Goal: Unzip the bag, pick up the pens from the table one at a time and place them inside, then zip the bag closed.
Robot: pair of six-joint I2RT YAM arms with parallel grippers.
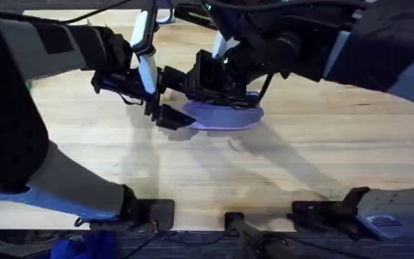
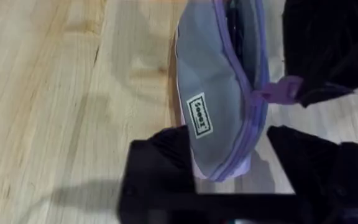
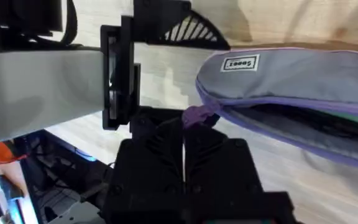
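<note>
Mid-tabletop (image 1: 279,165), slightly toward the far side, lies one bag (image 1: 225,115), lavender with a grey-blue side panel. Both arms meet over it.

Count: one bag, two pincers. Through the open stretch of zipper the right wrist view shows dark contents and a strip of green (image 3: 347,118) inside the bag; how many pens that makes, I cannot tell.

One small white label (image 2: 198,114) sits on the grey panel near the bag's left end. It carries dark block lettering, too small to read for sure.

Left pincer (image 1: 167,115) is at the bag's left end. In its wrist view the fingers stand apart, one on each side of that end; whether they touch the fabric, cannot tell.

Right pincer (image 3: 185,134) has its fingers together, clamped on the purple zipper pull (image 3: 199,115) near the same left end. The zipper is open along the stretch to the right of the pull.
</note>
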